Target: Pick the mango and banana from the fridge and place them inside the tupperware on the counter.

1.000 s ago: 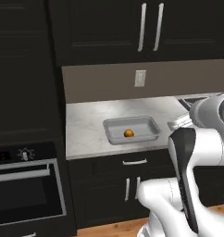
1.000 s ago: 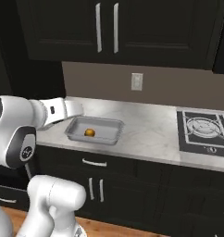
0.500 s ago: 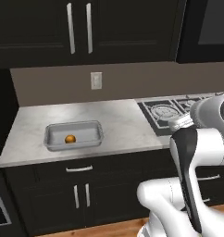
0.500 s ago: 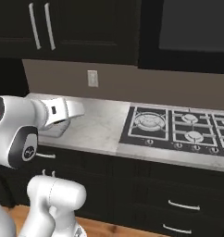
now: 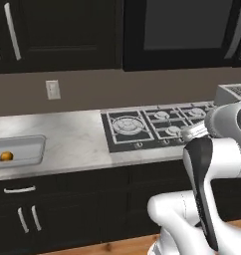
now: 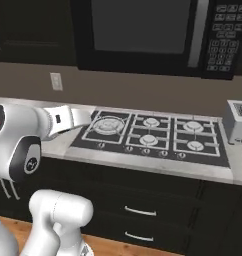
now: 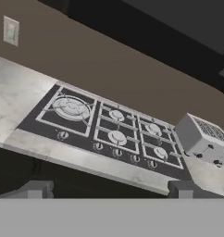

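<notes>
The tupperware (image 5: 30,141), a shallow grey tray, sits on the counter (image 5: 72,139) at the far left edge of the left base view. The small orange mango (image 5: 6,156) lies inside it. The banana and the fridge are out of view. In the hand view my gripper (image 7: 109,190) is open, its two grey fingertips (image 7: 37,189) wide apart with nothing between them. It looks down over the counter (image 7: 16,92) and the cooktop, well to the right of the tupperware.
A black gas cooktop (image 5: 157,127) with several burners is set into the counter ahead. A grey toaster (image 6: 237,121) stands to its right. A dark microwave (image 6: 143,30) hangs above. A wall outlet (image 5: 53,89) is on the backsplash. Dark cabinets run below.
The whole picture has shifted left: the base has driven right along the counter. The tupperware with the mango went from mid-frame to the far left edge. The gripper stays open.
</notes>
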You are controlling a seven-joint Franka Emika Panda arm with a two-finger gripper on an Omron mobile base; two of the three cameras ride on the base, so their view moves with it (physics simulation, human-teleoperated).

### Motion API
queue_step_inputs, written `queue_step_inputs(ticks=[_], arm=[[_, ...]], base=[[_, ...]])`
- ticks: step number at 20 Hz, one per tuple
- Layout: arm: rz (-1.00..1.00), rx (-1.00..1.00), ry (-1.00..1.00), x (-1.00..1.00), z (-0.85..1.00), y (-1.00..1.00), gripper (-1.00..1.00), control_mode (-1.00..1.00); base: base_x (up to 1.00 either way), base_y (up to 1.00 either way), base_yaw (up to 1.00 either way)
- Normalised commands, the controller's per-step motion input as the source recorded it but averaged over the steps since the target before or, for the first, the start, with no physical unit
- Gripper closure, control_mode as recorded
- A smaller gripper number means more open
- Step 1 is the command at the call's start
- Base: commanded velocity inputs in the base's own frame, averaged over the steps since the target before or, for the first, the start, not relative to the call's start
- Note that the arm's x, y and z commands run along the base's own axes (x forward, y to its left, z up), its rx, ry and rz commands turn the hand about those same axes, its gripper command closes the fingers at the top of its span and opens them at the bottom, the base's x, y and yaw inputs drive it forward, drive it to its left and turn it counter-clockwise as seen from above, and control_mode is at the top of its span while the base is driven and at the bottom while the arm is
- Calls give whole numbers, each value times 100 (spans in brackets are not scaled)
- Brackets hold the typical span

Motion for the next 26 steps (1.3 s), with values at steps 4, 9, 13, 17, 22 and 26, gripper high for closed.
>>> queue_step_inputs(ticks=[4, 9, 13, 17, 22, 26], arm=[[0, 0, 0, 0, 0, 0, -100, 100], [0, 0, 0, 0, 0, 0, -100, 100], [0, 0, 0, 0, 0, 0, -100, 100], [0, 0, 0, 0, 0, 0, -100, 100], [0, 0, 0, 0, 0, 0, -100, 100], [0, 0, 0, 0, 0, 0, -100, 100]], base=[[-12, -100, 0], [-17, -100, 0], [-20, -100, 0], [-22, -100, 0], [-29, -100, 0], [-47, -100, 0]])
